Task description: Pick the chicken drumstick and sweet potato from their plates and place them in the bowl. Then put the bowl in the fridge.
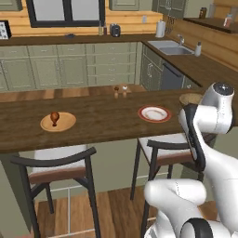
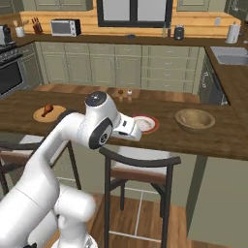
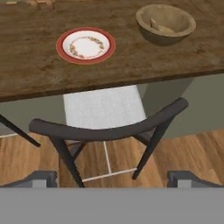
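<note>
The chicken drumstick (image 1: 54, 117) lies on the flat tan wooden plate (image 1: 65, 124) at the left of the dark wood counter. The white plate with a red rim (image 3: 85, 45) is bare. To its right stands the wooden bowl (image 3: 165, 22), and a tan lump inside it looks like the sweet potato (image 3: 156, 25). My gripper (image 3: 116, 179) hangs in front of the counter's near edge, above a chair, short of the red-rimmed plate. Its fingertips (image 3: 43, 178) stand wide apart and open, with nothing between them. The fridge is out of view.
A dark-framed chair (image 3: 109, 127) stands under the counter edge right below my hand, and a second chair (image 1: 56, 162) is further left. Two small shakers (image 1: 120, 90) stand at the counter's far side. A sink (image 1: 169, 46) is at the back right.
</note>
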